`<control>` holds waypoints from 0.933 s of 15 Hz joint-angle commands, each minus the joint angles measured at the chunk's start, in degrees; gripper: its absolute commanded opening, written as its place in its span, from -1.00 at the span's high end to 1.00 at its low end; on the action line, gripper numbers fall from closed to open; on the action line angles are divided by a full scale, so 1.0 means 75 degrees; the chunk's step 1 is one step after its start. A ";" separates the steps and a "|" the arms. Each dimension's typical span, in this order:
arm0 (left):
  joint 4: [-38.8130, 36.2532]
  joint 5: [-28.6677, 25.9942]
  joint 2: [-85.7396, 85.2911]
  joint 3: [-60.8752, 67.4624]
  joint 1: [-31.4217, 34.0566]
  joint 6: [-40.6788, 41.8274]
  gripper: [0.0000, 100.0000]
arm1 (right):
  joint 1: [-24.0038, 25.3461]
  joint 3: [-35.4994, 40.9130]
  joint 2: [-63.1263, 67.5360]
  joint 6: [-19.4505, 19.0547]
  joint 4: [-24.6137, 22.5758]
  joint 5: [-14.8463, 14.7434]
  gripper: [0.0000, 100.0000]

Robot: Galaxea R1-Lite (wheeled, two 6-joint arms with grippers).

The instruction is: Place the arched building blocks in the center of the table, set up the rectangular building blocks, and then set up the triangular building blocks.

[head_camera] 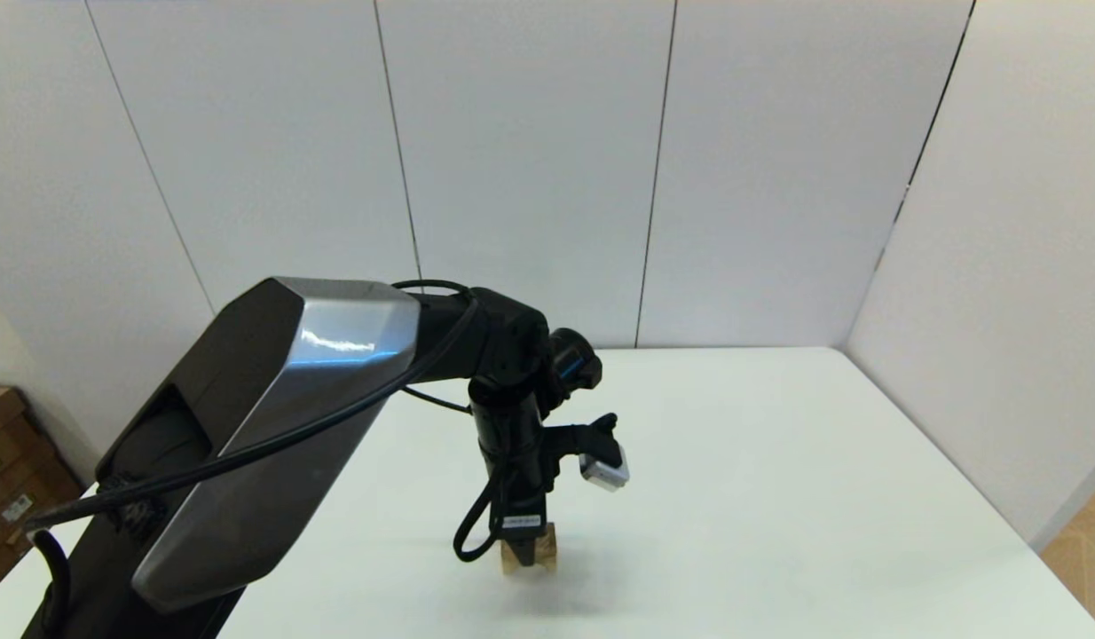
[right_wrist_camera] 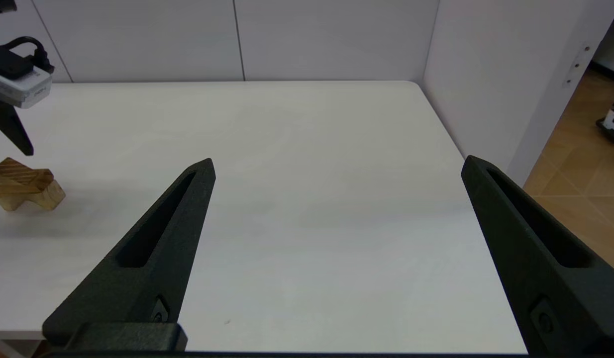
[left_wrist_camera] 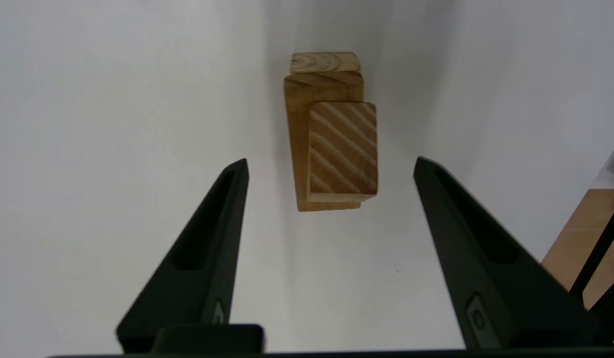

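Black fingers [left_wrist_camera: 215, 233] of the left tool [left_wrist_camera: 331, 166] stand spread wide, gripping nothing, poised straight over the stacked blocks on the desk [left_wrist_camera: 113, 124]: triangular block [left_wrist_camera: 343, 151] atop the rectangular block [left_wrist_camera: 298, 149], arched block [left_wrist_camera: 325, 63] beneath. Light, stiff, smooth wood, probably easily toppled; flat side faces look best for taking hold. No containers are visible. The right tool [right_wrist_camera: 337, 166], also open, idles well apart.

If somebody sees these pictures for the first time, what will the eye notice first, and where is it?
First comes the big black-and-silver left arm, reaching in over the white table. Its left end effector is open above a small stack of wooden blocks, near the table's front middle, with the striped triangular block on top. The right end effector is also open, above bare table on the right.
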 commanded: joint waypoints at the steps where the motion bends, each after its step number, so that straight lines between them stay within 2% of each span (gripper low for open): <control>1: -0.0326 0.0006 -0.0457 -0.0005 0.0159 -0.0313 -1.00 | 0.0001 0.0000 0.0008 0.0003 -0.0006 0.0005 -1.00; 3: -0.0596 0.0029 -0.0972 -0.0005 0.0370 -0.0770 -1.00 | 0.0001 0.0000 0.0008 0.0003 -0.0006 0.0005 -1.00; 5: -0.0853 0.0111 -0.1453 0.0006 0.0593 -0.1731 -1.00 | 0.0001 0.0000 -0.0003 0.0003 -0.0006 0.0005 -1.00; 8: -0.0971 0.0990 -0.2355 0.0042 0.0851 -0.3172 -1.00 | 0.0001 0.0000 0.0008 0.0003 -0.0006 0.0005 -1.00; 12: -0.0959 0.1424 -0.3633 0.0346 0.1320 -0.5117 -1.00 | 0.0001 0.0000 -0.0003 0.0003 -0.0006 0.0005 -1.00; 14: -0.0947 0.1459 -0.4265 0.0616 0.1765 -0.5375 -1.00 | 0.0001 0.0000 -0.0003 0.0003 -0.0006 0.0005 -1.00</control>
